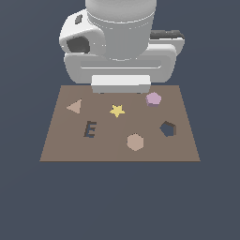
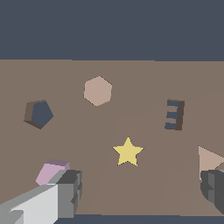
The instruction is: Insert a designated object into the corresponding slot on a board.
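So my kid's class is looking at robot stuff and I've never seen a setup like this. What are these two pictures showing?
These are simulator renders of one robot arm. The exterior view looks at it from outside: the big white shape is the arm, above a brown board. The wrist view comes from a camera on the arm's wrist, looking down past its gripper, whose grey fingers stand wide apart, holding nothing. On the board lie a tan triangle, a yellow star, an E-shaped cut-out, a tan hexagon, a dark five-sided slot and a loose pink block, which belongs in that slot.
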Available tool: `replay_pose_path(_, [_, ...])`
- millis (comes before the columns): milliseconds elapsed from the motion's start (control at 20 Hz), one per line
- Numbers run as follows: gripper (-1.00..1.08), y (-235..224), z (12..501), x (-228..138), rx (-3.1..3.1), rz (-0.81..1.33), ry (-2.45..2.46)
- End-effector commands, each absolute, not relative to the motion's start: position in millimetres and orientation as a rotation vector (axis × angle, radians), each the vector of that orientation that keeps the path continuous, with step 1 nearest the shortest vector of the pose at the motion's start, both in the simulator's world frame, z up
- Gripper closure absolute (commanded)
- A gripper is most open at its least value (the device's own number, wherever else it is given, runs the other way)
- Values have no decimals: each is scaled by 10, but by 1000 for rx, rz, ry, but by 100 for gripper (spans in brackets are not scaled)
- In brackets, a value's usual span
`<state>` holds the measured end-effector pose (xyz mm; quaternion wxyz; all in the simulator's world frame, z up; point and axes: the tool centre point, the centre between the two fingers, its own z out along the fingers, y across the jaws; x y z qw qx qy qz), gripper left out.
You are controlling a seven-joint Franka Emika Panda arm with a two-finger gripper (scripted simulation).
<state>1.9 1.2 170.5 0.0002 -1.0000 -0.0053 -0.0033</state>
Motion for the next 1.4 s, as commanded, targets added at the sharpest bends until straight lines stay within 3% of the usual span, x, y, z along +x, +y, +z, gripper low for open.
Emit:
replay_pose_path(0, [-92,12,1705,19,-3141,-11,-17])
replay_pose_path(700, [-92,207,1557,41,-3127,-10,-289])
replay_pose_path(1350, [-92,745,1141,-83,-2963,-7,-1038])
